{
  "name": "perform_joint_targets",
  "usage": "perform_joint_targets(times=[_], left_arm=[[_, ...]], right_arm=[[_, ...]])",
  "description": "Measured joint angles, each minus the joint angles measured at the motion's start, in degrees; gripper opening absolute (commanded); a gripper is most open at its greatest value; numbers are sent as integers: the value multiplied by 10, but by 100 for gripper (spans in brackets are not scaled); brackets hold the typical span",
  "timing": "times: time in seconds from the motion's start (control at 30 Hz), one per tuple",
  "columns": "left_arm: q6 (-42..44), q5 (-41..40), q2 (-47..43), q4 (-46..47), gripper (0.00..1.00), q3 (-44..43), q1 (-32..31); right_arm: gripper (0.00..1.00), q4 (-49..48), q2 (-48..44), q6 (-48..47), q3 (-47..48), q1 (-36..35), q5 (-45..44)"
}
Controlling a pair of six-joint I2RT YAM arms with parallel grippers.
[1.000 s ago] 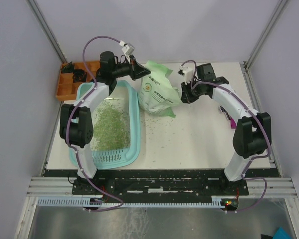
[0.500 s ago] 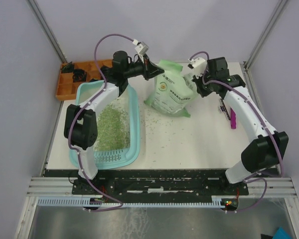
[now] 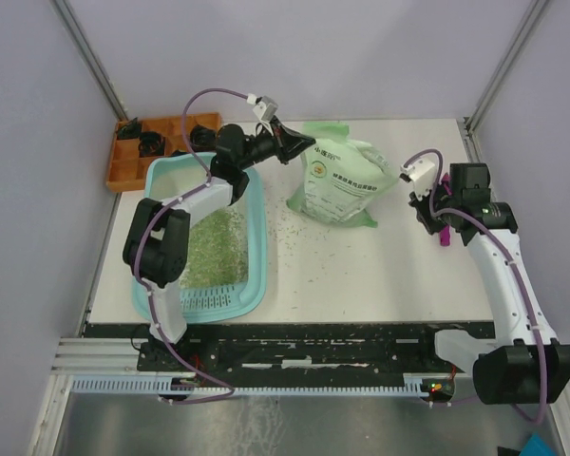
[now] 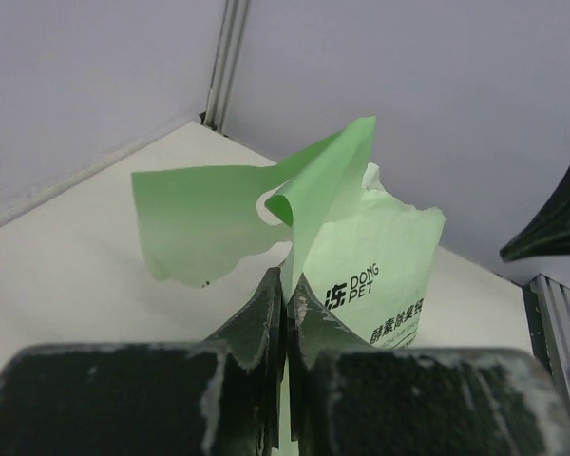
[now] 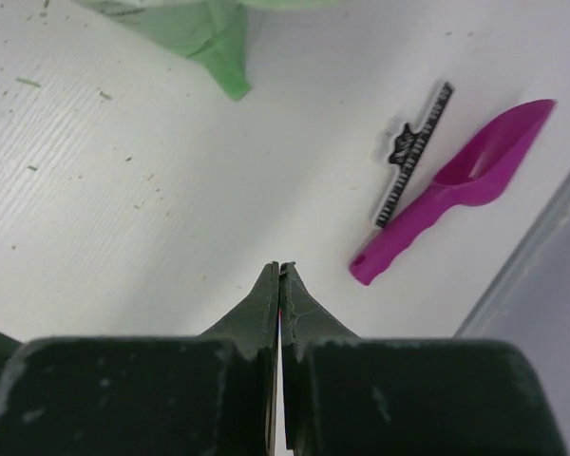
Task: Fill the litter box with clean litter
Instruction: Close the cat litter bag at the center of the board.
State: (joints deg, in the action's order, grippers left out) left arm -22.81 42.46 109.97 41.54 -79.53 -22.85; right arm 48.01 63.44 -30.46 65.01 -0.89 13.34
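Two tools closed: left tool [image 4: 285, 285] pinches bag [image 4: 385, 256] top, right tool [image 5: 278, 271] empty. Only right wrist view shows scoop [image 5: 456, 185] whole, beside desk [image 5: 123, 190] edge.

The whole table [image 3: 361, 256] is viewed from high above and behind the arm bases, with the bag [image 3: 342, 180] at its far side. From the left gripper [image 4: 285, 280], the bag's top is seen level and very close. From the right gripper [image 5: 278, 271], the tabletop right of the bag is viewed steeply downward. The bag's corner and the scoop [image 5: 456, 185] are shared with the top view.
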Motion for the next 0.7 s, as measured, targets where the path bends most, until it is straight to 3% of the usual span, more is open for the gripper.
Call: perform_joint_targets(times=[0.13, 0.23, 0.33, 0.47, 0.7], left_arm=[[-30, -26, -1, 73, 3, 37, -2], [-39, -34, -13, 86, 3, 57, -6], [-45, -35, -28, 88, 3, 76, -9], [-47, -49, -49, 103, 3, 110, -12], [-47, -67, -64, 134, 3, 146, -14]], right_arm=[[2, 6, 4, 0, -37, 13, 45], [36, 0, -6, 3, -45, 22, 81], [54, -30, -32, 0, -62, 27, 129], [59, -83, -43, -3, -95, 45, 202], [59, -204, 54, 31, -132, 137, 374]])
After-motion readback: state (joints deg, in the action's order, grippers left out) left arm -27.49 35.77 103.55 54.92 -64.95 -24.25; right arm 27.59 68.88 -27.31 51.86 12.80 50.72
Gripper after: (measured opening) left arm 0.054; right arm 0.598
